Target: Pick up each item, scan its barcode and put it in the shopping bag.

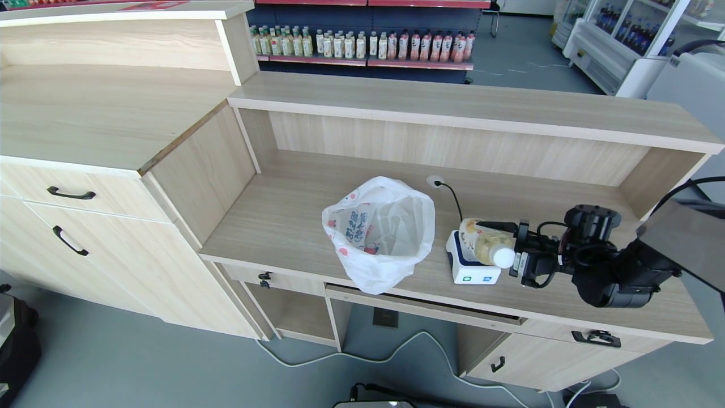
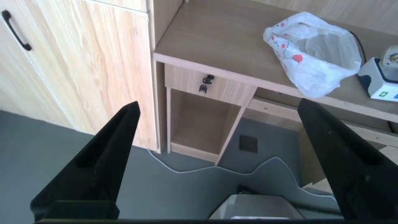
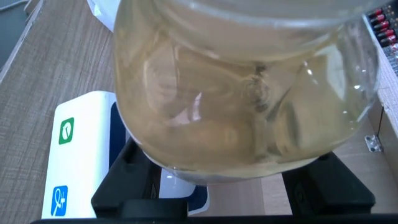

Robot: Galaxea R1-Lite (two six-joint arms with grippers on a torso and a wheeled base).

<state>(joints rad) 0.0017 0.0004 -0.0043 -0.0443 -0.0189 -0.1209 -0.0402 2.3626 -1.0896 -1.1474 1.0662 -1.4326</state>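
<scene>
My right gripper (image 1: 498,243) is shut on a drink bottle (image 1: 486,243) with pale yellow liquid and a white cap, held on its side just above the white barcode scanner (image 1: 473,266) on the counter. Close up, the bottle (image 3: 249,87) hangs over the scanner (image 3: 81,168), with dark fingers (image 3: 124,180) on either side of it. To the left of the scanner stands a white plastic shopping bag (image 1: 379,232) with its mouth wide. My left gripper (image 2: 221,165) is open, in front of the counter, facing the bag (image 2: 314,53) and the scanner (image 2: 382,78) from above.
A black cable (image 1: 456,201) runs from a counter grommet to the scanner. The wooden counter (image 1: 283,221) has a raised back wall and top shelf (image 1: 464,105). Drawers and a cupboard (image 1: 73,195) stand to the left. Shelves of bottles (image 1: 362,45) line the far aisle.
</scene>
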